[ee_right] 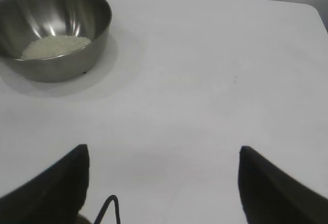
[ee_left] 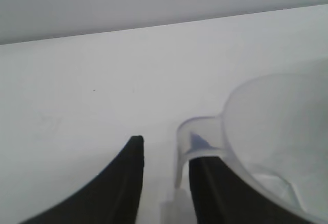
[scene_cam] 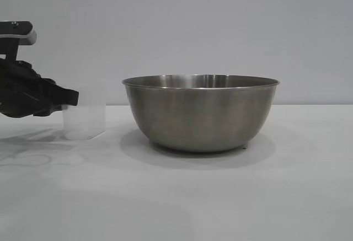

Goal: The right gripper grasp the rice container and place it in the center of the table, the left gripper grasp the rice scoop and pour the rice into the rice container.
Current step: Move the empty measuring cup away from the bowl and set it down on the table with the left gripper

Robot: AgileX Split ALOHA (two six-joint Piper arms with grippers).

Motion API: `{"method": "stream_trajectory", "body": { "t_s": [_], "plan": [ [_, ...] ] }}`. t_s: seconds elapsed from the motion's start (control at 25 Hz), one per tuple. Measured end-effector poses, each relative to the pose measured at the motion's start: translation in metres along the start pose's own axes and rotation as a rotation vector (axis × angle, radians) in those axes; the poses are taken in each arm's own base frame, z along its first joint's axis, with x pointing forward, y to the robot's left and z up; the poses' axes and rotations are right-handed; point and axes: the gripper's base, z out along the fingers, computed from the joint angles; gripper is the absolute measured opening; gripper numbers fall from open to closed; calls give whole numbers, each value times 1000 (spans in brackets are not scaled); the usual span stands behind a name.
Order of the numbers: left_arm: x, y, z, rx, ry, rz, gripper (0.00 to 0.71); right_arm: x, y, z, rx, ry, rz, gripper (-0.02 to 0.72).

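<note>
The rice container (scene_cam: 201,112), a big brushed-steel bowl, stands upright in the middle of the white desk (scene_cam: 220,197), and from the right wrist view a pale heap of rice (ee_right: 55,46) lies in its bottom. Just beside it, toward the left arm, the rice scoop (scene_cam: 84,119) stands upright on the desk, a small clear plastic cup that looks empty; the two are near each other but not touching. The left hand (scene_cam: 69,104) sits low at the scoop's side. In its own wrist view the two dark fingers (ee_left: 120,183) are spread apart with the scoop's handle (ee_left: 190,147) in the gap between them, one finger right against the handle, the other clear of it. The right hand (ee_right: 163,188) hangs wide apart over bare desk, well away from the bowl, holding nothing.
</note>
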Motion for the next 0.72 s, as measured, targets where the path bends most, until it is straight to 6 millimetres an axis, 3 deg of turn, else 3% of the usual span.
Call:
{"method": "stream_trajectory", "body": {
  "t_s": [0.28, 0.72],
  "plan": [
    [-3, -1, -20, 14, 17, 6, 214, 0, 0, 0, 0, 0, 0, 566],
    [-40, -5, -66, 47, -69, -35, 214, 0, 0, 0, 0, 0, 0, 566]
  ]
}}
